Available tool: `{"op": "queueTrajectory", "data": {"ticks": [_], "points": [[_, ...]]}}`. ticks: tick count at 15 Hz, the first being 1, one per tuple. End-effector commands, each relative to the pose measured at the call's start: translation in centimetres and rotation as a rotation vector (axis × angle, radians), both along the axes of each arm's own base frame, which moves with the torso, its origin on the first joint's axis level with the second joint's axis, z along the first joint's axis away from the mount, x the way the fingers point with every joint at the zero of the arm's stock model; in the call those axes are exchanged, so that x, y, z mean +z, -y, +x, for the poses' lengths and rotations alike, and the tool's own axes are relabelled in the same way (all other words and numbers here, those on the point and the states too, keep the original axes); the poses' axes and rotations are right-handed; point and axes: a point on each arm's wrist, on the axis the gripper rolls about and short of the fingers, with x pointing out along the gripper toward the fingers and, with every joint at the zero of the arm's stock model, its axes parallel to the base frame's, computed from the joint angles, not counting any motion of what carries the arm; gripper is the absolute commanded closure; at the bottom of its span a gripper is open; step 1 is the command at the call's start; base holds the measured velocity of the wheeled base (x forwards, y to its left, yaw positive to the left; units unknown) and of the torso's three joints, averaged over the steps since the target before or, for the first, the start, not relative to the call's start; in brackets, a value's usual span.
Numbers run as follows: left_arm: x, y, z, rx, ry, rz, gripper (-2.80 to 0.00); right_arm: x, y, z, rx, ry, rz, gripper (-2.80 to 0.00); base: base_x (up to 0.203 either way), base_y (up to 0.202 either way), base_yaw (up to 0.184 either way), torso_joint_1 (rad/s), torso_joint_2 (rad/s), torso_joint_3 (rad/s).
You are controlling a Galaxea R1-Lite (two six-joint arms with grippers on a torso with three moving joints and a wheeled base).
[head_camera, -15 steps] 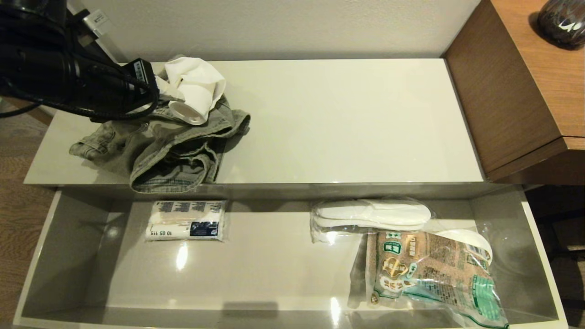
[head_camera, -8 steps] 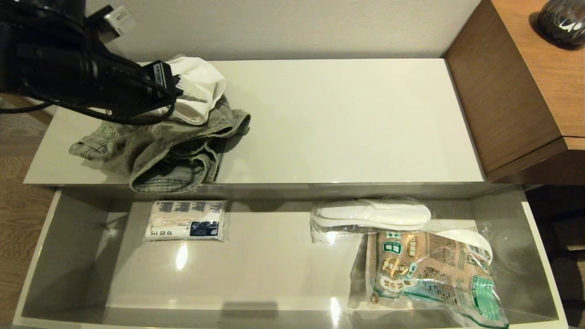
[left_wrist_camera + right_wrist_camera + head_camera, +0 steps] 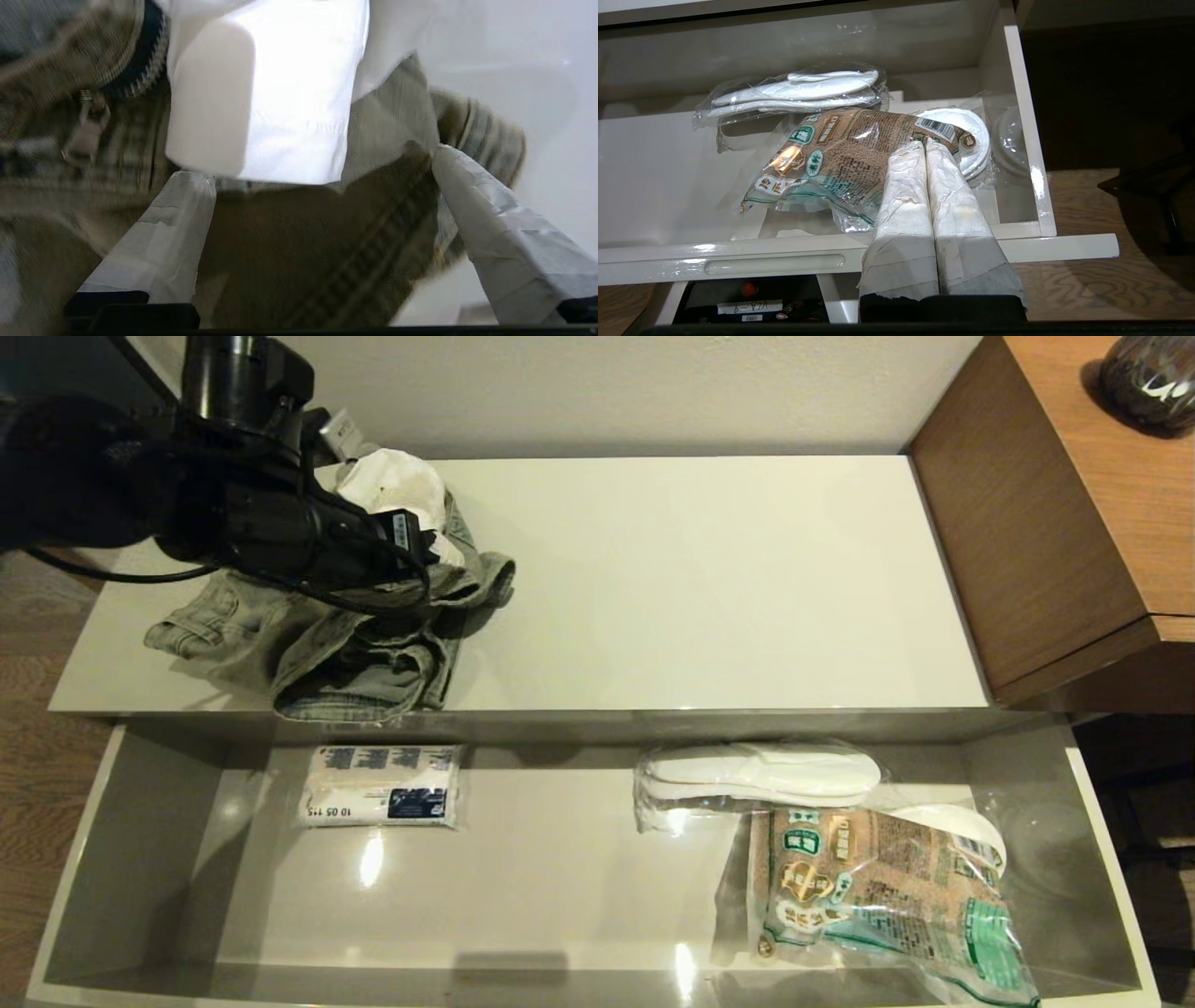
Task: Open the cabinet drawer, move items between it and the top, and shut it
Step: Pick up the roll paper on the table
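Note:
The cabinet drawer (image 3: 121, 859) stands pulled wide open below the cream-white top (image 3: 700, 588). A grey-green denim garment (image 3: 364, 653) lies crumpled at the top's left end, with the white paper roll (image 3: 397, 485) resting on its far side. My left arm (image 3: 280, 518) reaches over the garment. My left gripper (image 3: 322, 168) is open, its taped fingers (image 3: 182, 210) astride a denim fold (image 3: 299, 252), the paper roll (image 3: 271, 102) just past the tips. My right gripper (image 3: 924, 145) is shut and empty, hanging over the drawer's right front corner; the head view does not show it.
Inside the drawer lie a small printed white pack (image 3: 378, 787) at the left, white slippers in a clear bag (image 3: 756, 775) and a green-and-brown packet (image 3: 878, 887) at the right. A brown wood-grain desk (image 3: 1055, 523) with a dark vase (image 3: 1148, 378) flanks the cabinet's right end.
My left arm has swung right and down over the garment. The paper roll has shifted back and the denim has bunched slightly. The drawer's contents have not moved.

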Motion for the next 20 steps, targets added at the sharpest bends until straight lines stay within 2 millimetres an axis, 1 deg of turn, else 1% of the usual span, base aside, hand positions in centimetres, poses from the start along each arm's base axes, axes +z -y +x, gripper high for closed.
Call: {"op": "queueTrajectory", "data": {"ticks": [1, 3, 6, 9, 11, 13, 16, 17, 20], "points": [[0.0, 0.0, 0.3, 0.021, 0.018, 0.001, -2.8, 0.0, 0.0, 0.0, 0.001, -0.001, 0.0, 0.0, 0.0, 0.0, 0.0, 0.0, 0.0, 0.0], [0.4, -0.1, 0.2, 0.068, 0.039, 0.009, -2.8, 0.0, 0.0, 0.0, 0.001, -0.003, 0.0, 0.0, 0.0, 0.0, 0.0, 0.0, 0.0, 0.0], [1.5, -0.3, 0.1, 0.15, 0.102, -0.011, -2.8, 0.0, 0.0, 0.0, 0.001, -0.002, 0.0, 0.0, 0.0, 0.0, 0.0, 0.0, 0.0, 0.0], [1.5, -0.5, 0.0, 0.227, 0.106, -0.01, -2.8, 0.0, 0.0, 0.0, 0.001, -0.003, 0.0, 0.0, 0.0, 0.0, 0.0, 0.0, 0.0, 0.0], [1.1, -0.5, 0.3, 0.246, 0.093, -0.004, -2.8, 0.0, 0.0, 0.0, 0.001, -0.003, 0.0, 0.0, 0.0, 0.0, 0.0, 0.0, 0.0, 0.0], [0.6, -0.5, 0.8, 0.31, 0.092, 0.022, -2.8, 0.0, 0.0, 0.0, 0.001, -0.003, 0.0, 0.0, 0.0, 0.0, 0.0, 0.0, 0.0, 0.0], [0.5, -0.5, 1.3, 0.32, 0.092, 0.025, -2.8, 0.0, 0.0, 0.0, 0.001, -0.003, 0.0, 0.0, 0.0, 0.0, 0.0, 0.0, 0.0, 0.0], [0.3, -0.3, 2.0, 0.319, 0.095, 0.023, -2.8, 0.0, 0.0, 0.0, 0.001, -0.003, 0.0, 0.0, 0.0, 0.0, 0.0, 0.0, 0.0, 0.0], [1.0, 0.2, 2.2, 0.301, 0.134, 0.006, -2.8, 0.0, 0.0, 0.0, 0.001, -0.002, 0.0, 0.0, 0.0, 0.0, 0.0, 0.0, 0.0, 0.0]]}}
